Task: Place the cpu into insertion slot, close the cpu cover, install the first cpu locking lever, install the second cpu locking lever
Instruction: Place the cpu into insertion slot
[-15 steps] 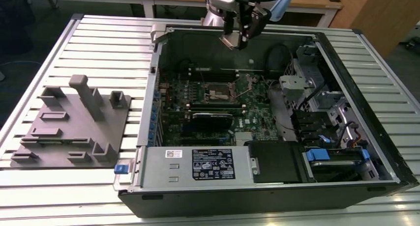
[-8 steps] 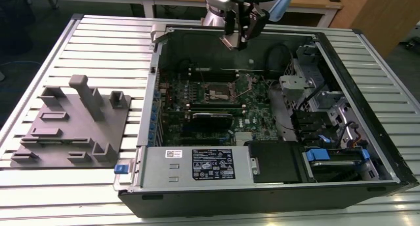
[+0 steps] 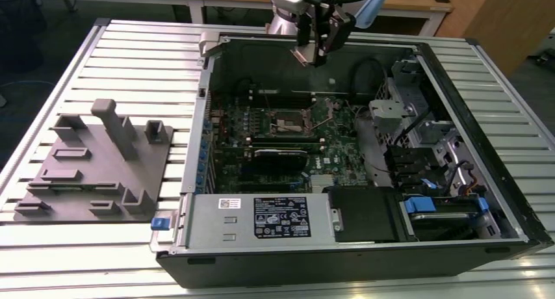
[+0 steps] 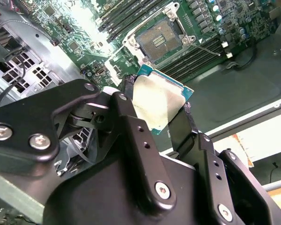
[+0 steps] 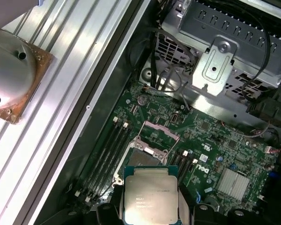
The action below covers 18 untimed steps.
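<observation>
Holds the cpu (image 5: 152, 197) clenched in the claw (image 3: 312, 55) by two opposite edges, above the bare insertion slot (image 4: 161, 41) inside the computer case (image 3: 347, 270). Seems light, thin, stiff, probably fragile underneath; best taken by the edges only. Bears small print on its metal top, left unread.

**Print in view, none legible**

A black label (image 3: 280, 216) of white fine print and a small white sticker (image 3: 229, 203) sit on the grey metal power-supply box (image 3: 208, 229). Faint text lines cross the square silver-topped cpu (image 5: 151, 197). A white logo (image 5: 202, 171) marks the green motherboard (image 5: 210, 140).
</observation>
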### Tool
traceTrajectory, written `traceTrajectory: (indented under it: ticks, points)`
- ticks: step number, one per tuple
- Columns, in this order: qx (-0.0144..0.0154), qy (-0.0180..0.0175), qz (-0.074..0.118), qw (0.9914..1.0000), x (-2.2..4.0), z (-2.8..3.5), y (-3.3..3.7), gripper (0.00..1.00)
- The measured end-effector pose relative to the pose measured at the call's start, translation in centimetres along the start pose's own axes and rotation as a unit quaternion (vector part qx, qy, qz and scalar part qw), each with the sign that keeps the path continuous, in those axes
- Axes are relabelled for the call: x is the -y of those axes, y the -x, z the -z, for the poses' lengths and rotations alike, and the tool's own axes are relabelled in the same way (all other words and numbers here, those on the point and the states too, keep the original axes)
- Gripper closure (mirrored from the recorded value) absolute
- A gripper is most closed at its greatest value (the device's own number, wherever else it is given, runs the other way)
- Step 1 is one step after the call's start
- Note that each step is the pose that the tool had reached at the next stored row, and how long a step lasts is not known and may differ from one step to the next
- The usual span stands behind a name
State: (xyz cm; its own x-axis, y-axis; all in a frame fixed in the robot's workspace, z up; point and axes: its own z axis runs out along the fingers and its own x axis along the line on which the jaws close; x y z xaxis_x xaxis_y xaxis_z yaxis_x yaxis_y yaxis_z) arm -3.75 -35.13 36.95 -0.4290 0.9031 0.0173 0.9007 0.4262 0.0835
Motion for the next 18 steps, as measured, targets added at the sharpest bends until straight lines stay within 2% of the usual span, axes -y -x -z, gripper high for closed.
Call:
traceTrajectory:
  ticks: [2,4,7,9,11,18]
  points:
    - [-0.0014,-0.0026,0.000,1.00000,0.00,-0.02,0.00,0.46]
    - [-0.0046,-0.0100,-0.001,0.99994,0.01,-0.06,0.00,0.46]
    - [-0.0109,-0.0235,-0.004,0.99966,0.00,-0.16,0.00,0.46]
    - [-0.0129,-0.0280,-0.005,0.99952,0.01,-0.20,0.00,0.46]
    - [-0.0135,-0.0294,-0.005,0.99947,0.02,-0.20,0.00,0.46]
    - [-0.0136,-0.0294,-0.005,0.99946,0.01,-0.21,0.00,0.46]
